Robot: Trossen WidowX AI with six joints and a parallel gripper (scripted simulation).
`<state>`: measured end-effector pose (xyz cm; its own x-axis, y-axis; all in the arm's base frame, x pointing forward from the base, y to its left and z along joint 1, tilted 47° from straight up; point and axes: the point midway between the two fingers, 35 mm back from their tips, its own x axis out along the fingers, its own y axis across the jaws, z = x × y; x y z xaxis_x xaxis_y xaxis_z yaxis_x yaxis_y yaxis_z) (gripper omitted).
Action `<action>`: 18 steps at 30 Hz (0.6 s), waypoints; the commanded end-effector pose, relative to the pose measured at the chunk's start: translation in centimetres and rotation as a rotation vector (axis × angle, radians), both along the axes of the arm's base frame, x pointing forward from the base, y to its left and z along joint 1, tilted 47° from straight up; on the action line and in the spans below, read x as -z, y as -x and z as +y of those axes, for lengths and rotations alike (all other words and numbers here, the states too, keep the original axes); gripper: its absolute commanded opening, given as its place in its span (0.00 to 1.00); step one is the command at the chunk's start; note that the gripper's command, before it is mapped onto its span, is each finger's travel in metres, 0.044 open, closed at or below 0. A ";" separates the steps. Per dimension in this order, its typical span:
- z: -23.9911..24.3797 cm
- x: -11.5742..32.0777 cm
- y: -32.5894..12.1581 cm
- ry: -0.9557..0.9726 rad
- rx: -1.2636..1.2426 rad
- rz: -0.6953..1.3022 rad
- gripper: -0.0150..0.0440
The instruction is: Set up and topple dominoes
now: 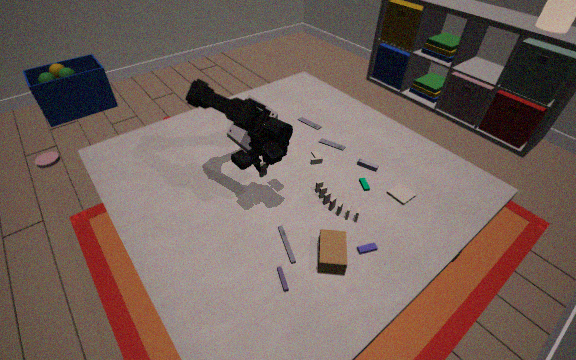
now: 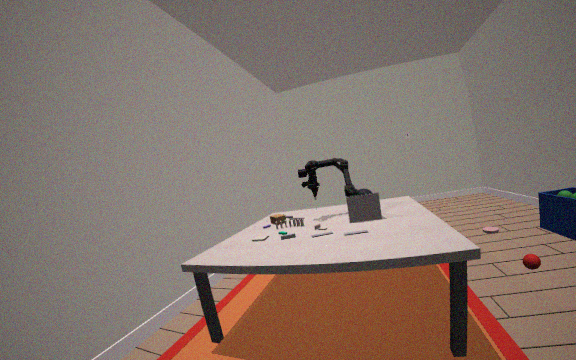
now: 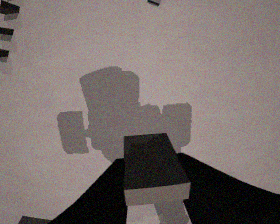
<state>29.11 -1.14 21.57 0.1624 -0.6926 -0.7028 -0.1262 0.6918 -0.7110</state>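
Observation:
Several thin dark dominoes [image 1: 332, 204] [image 2: 295, 222] stand upright in a slightly curved row on the pale table; part of the row shows at the upper left of the wrist view [image 3: 3, 31]. My gripper [image 1: 263, 171] [image 2: 315, 196] [image 3: 149, 164] is shut on a dark domino [image 3: 156, 167], whose dark face and paler end show between the fingers in the wrist view. It holds the domino well above the table, off to the arm's side of the row. In the top and exterior views the held domino is too small to make out clearly.
A brown box [image 1: 333, 248] [image 2: 277, 219] stands near one end of the row. A small block with a thin piece [image 1: 316, 161] lies near the other. Around them lie a green block [image 1: 364, 184], purple blocks [image 1: 367, 248] [image 1: 282, 279], grey bars [image 1: 287, 244] [image 1: 332, 144] and a beige square [image 1: 401, 194].

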 end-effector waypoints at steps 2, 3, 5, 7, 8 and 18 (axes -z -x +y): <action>5.5 5.1 -2.5 -0.027 0.086 -0.068 0.44; 6.8 6.3 -2.9 -0.031 0.108 -0.090 0.44; 9.4 8.9 -3.3 -0.037 0.154 -0.133 0.44; 12.0 11.6 -3.3 -0.040 0.199 -0.179 0.44; 13.2 13.0 -3.2 -0.040 0.221 -0.203 0.44; 14.9 15.1 -2.9 -0.039 0.253 -0.239 0.44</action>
<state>31.77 13.71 6.48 0.1505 -0.7095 -0.6885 0.2020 0.7038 -0.6811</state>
